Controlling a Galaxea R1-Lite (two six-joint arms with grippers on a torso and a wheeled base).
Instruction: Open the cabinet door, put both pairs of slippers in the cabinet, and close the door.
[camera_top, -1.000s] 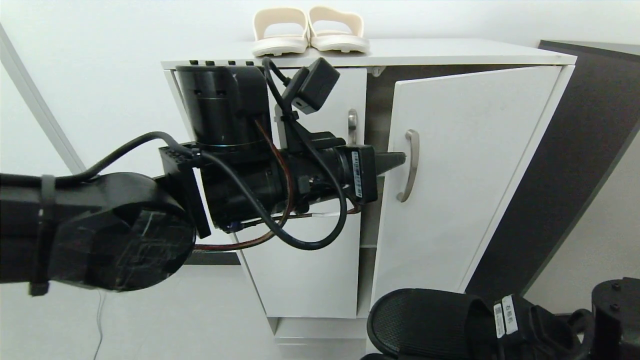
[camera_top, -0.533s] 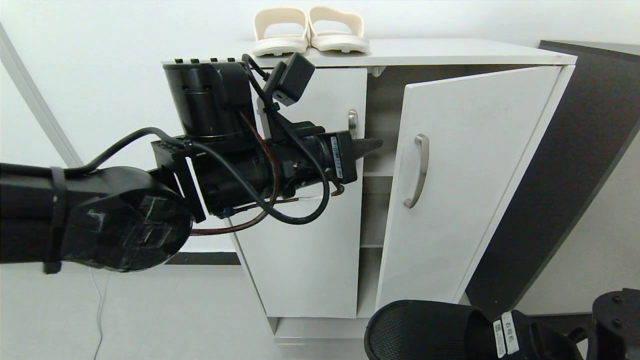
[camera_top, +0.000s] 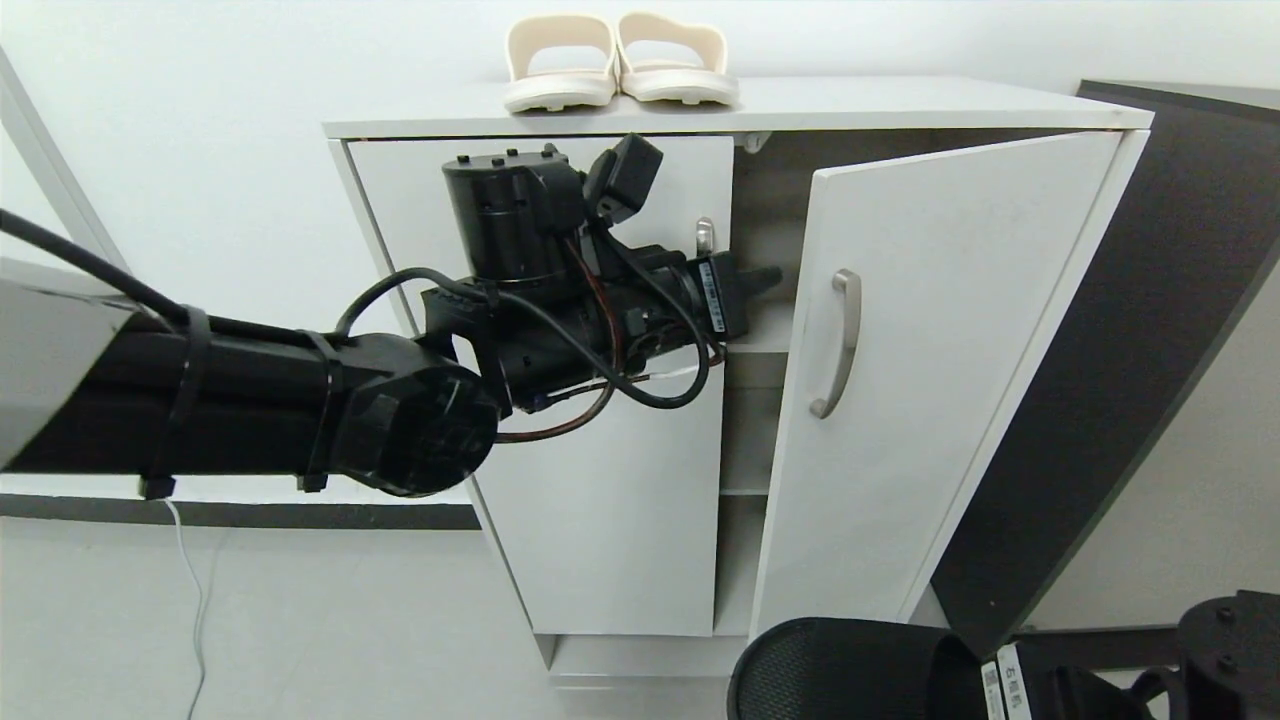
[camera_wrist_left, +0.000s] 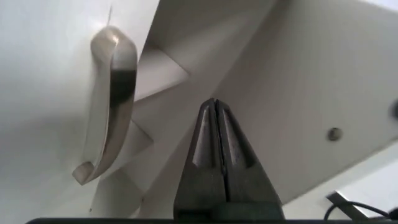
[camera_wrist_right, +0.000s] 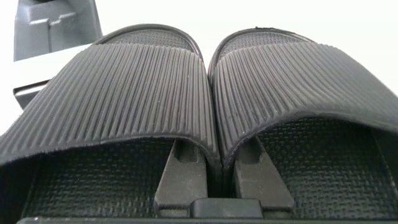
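1. At the centre of the head view, a white cabinet (camera_top: 900, 100) is recorded. Its right door (camera_top: 940, 400) is swung partly open and its left door (camera_top: 600, 520) is shut.
2. Between the two doors a dark gap is noted, and shelves (camera_top: 765, 345) are visible inside it.
3. The left gripper (camera_top: 768, 278) is located just above frame centre, at the upper part of that gap. It is just beside the left-door handle (camera_top: 705, 237) and apart from the right-door handle (camera_top: 846, 342).
4. In the left wrist view its fingers (camera_wrist_left: 202, 143) are seen pressed flat together, with nothing held between them. A curved metal handle is also seen close by. Which door it belongs to cannot be told from that view.
5. The cream slippers (camera_top: 620, 60) are found at upper centre, on the cabinet top. They are set side by side and touching, with heels toward the front edge.
6. The black slippers (camera_top: 850, 670) are found at the lower right edge of the frame, below the open door.
7. The right gripper (camera_wrist_right: 214, 155) is clamped on this pair. One finger is seen inside each slipper under its strap, and the adjoining inner walls are pinched between them.
8. A dark panel (camera_top: 1150, 330) is noted at the right of the cabinet, and a thin cable (camera_top: 190, 600) at lower left.
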